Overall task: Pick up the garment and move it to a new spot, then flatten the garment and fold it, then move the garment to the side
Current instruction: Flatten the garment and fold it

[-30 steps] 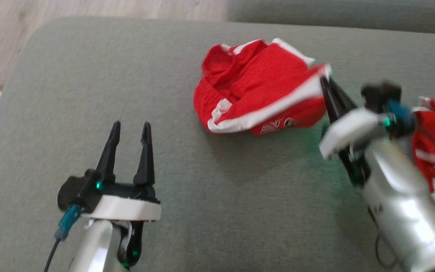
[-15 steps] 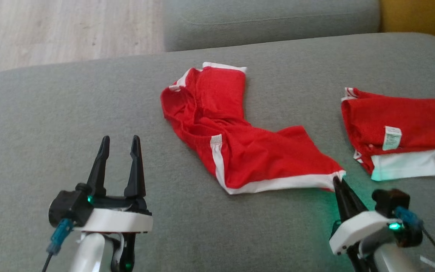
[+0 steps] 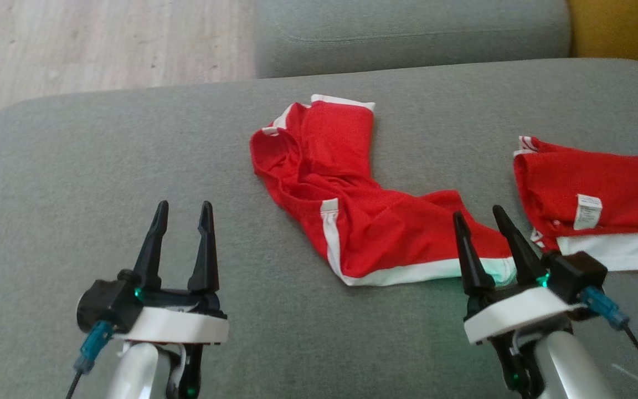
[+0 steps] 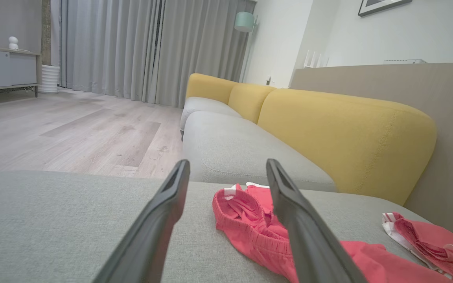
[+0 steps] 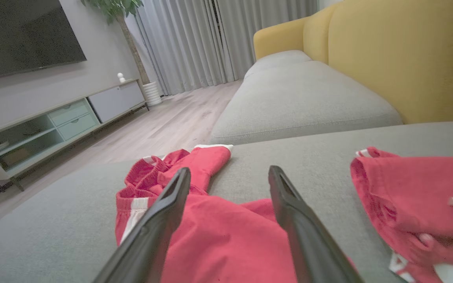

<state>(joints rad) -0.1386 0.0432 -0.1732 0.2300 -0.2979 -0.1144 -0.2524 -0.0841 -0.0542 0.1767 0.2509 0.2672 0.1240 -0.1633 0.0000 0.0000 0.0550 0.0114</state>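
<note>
Head view: the garment (image 3: 363,221), red shorts with white trim, lies near the middle of the grey sofa cushion (image 3: 103,155), resting on it and gripped by nothing. It is not flat. The waistband end is bunched and rumpled toward the far side, one leg points away from the robot, and the other leg runs off to the right, so the cloth makes a bent, crooked shape with wrinkles through its middle.

The right tool (image 3: 478,215) is open. Its two dark fingers are spread over the white hem at the garment's near right corner, with no cloth caught between them. The left tool (image 3: 184,206) is also open and empty, over bare cushion and well apart from the garment on its left.

A second red garment (image 3: 601,177) lies further right, apart from the first, with a white label (image 3: 588,210) facing up.

As I judge it, the first step, placing the garment in a new spot, looks finished, since it lies free on open cushion. Everything after that remains: the cloth needs spreading smooth, folding has not begun, and the final move to the side is not yet due. Flattening would seem the step in hand, with both tools free to take the hems.
</note>
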